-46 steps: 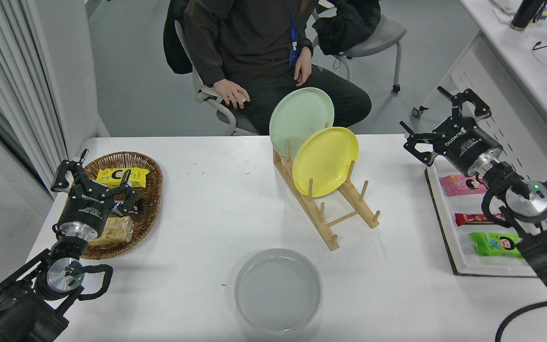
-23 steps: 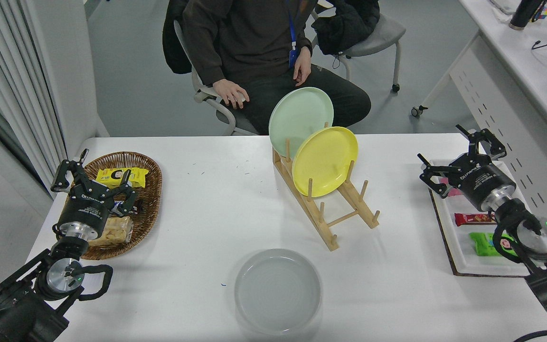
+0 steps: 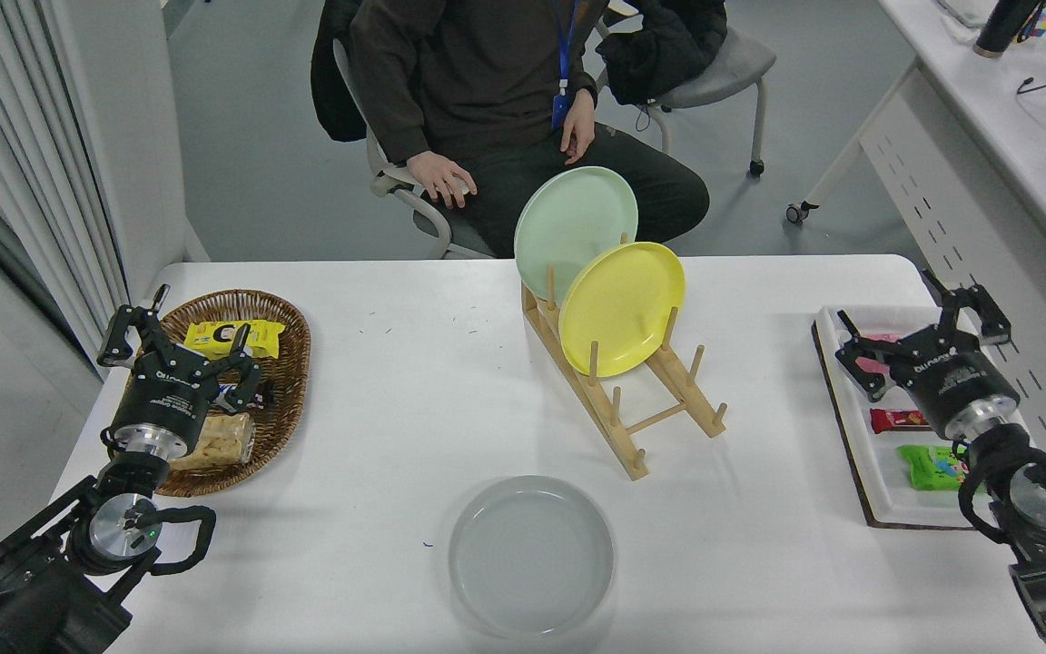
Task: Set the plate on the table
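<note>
The pale grey plate (image 3: 530, 555) lies flat on the white table (image 3: 414, 409), near its front edge, in the middle. My right gripper (image 3: 922, 336) is open and empty, far right of the plate, above the white snack tray (image 3: 850, 436). My left gripper (image 3: 180, 336) is open and parked at the lower left, over the wicker basket (image 3: 282, 363).
A wooden dish rack (image 3: 632, 413) stands mid-table and holds a yellow plate (image 3: 621, 307) and a mint-green plate (image 3: 573, 222). The basket holds snack packets. The tray holds several snack packets. A person (image 3: 487, 91) sits at the far side.
My right gripper has moved down and to the right, from above the table's far right edge to well above the snack tray. The grey plate and the left arm have not moved.
</note>
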Robot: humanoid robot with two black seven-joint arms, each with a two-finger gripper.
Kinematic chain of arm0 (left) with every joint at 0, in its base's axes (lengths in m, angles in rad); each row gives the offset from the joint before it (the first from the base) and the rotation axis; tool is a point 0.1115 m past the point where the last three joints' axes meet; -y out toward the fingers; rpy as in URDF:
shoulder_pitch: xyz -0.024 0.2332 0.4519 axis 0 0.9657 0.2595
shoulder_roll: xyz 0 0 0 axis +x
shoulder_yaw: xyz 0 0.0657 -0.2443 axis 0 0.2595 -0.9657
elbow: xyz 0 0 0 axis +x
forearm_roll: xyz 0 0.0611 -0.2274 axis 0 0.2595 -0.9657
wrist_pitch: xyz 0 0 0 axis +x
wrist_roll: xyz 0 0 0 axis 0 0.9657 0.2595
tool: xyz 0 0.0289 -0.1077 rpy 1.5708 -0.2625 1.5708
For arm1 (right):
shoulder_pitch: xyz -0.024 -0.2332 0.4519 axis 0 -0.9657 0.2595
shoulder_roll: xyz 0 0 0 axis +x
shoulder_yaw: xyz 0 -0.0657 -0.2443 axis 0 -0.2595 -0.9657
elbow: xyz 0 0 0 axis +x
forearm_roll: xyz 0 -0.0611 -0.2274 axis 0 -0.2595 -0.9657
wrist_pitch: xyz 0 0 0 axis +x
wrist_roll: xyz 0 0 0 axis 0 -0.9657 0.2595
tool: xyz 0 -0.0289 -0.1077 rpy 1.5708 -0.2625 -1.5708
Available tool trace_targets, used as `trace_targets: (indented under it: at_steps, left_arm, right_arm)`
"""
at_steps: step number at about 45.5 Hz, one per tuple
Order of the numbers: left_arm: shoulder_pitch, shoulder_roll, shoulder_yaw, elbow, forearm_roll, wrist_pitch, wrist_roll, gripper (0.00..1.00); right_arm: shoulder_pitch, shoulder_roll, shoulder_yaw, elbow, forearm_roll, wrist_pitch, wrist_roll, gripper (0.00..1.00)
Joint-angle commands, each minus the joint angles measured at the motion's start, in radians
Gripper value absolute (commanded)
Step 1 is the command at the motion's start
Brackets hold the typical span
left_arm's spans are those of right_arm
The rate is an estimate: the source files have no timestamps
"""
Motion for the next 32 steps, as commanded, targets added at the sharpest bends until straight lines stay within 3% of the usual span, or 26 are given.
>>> trace_targets:
  at_steps: [1, 32]
  left_arm:
    - [0.000, 0.000, 0.000, 0.000, 0.000, 0.000, 0.000, 0.98]
    - [0.000, 0.000, 0.000, 0.000, 0.000, 0.000, 0.000, 0.98]
  right_arm:
    - [-0.035, 0.006, 0.044, -0.002, -0.005, 0.040, 0.000, 0.99]
    - [-0.030, 0.030, 0.051, -0.086, -0.005, 0.040, 0.001, 0.99]
